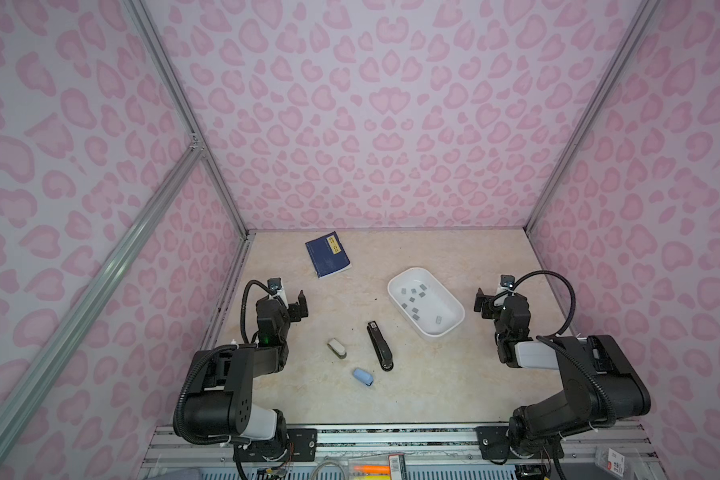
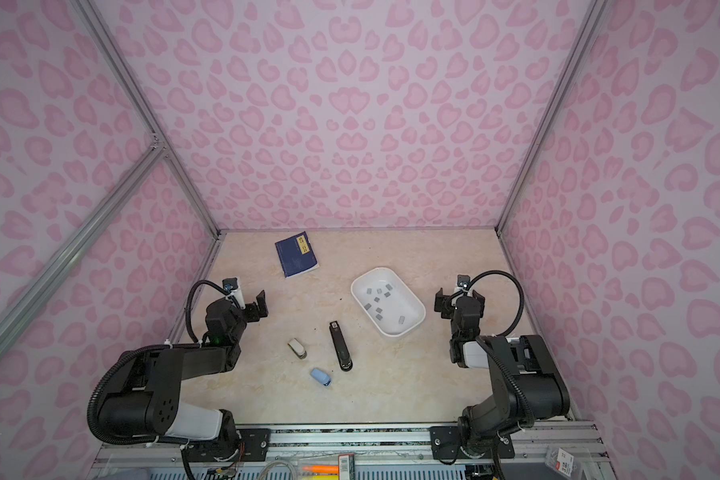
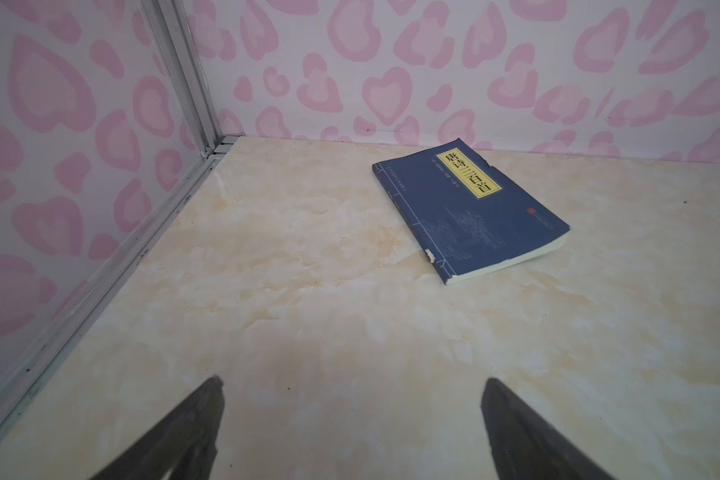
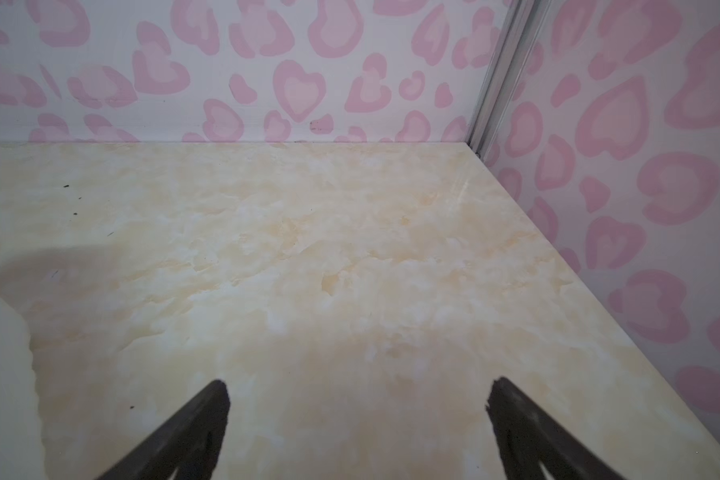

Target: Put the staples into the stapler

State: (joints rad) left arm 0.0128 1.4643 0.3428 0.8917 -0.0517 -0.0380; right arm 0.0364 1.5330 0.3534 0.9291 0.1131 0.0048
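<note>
The black stapler (image 1: 379, 345) lies flat on the bench (image 1: 433, 382) near the middle. Its long axis runs from far to near, with the near end leaning a little to the right. A pale mark sits at its far end, too small to read.

The staples (image 1: 413, 299) are small grey blocks scattered on the floor of a white tray (image 1: 454, 328) and turned every which way. The tray stands to the right of the black stapler and slightly farther back, apart from it, with its long axis running from far left to near right.

Left of the black stapler lies a small beige stapler (image 1: 336, 348), and nearer the front a small blue stapler (image 1: 363, 377). Both are angled from far left to near right.

A dark blue book (image 3: 470, 212) lies closed near the back wall. Its yellow label reads 唐诗三百首 in black, and there is a small red seal lower on the cover; the finer print is illegible.

The left gripper (image 3: 352, 380) hovers above bare bench with its fingers (image 3: 208, 411) spread wide and empty. The right gripper (image 4: 358, 380) is beside the tray, its fingers (image 4: 213, 411) spread equally wide and holding nothing.
</note>
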